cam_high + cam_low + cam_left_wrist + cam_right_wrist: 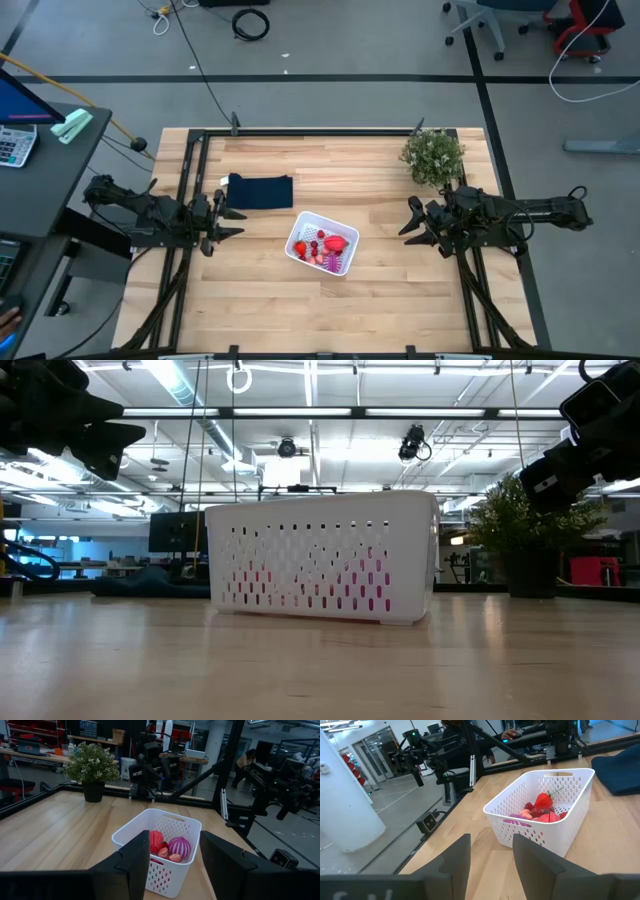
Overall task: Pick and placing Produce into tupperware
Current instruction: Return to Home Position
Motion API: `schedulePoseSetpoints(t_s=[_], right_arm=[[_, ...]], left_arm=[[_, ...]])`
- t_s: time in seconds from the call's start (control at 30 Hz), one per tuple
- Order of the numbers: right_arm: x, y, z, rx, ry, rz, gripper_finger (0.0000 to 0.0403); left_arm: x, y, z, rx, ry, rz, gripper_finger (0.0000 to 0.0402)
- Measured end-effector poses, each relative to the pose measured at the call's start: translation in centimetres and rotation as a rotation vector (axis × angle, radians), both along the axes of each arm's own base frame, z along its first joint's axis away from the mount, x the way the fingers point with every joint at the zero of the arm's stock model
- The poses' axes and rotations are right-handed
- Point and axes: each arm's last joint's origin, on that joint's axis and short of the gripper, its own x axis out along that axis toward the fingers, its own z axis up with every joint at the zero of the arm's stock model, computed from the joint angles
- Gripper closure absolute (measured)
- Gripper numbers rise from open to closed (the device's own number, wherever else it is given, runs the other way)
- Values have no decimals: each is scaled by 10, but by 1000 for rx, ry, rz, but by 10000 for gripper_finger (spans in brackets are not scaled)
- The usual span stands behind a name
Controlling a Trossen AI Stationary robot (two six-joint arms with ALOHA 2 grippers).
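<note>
I am dark all over, close to black. My left gripper (240, 223) ends in two broad, flat, matte fingers (131, 865) with squared tips and straight edges. My right gripper (406, 218) carries the same pair of slab fingers (457, 857), their upper rims catching a little light. Behind each hand, my left arm (130, 205) and right arm (530, 212) are chunky jointed blocks and narrow links. Small pale marks (540, 484) dot the housing just behind my right hand.
</note>
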Motion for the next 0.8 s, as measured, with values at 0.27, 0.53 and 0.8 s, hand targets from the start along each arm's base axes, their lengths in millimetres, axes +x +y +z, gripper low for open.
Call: schedulePoseSetpoints(t_s=[0.27,0.53,0.8], right_arm=[[0,0,0,0,0,0,248],[0,0,0,0,0,0,248],[0,0,0,0,0,-1,248]], left_arm=[[0,0,0,0,0,0,221],[0,0,0,0,0,0,222],[0,0,0,0,0,0,225]])
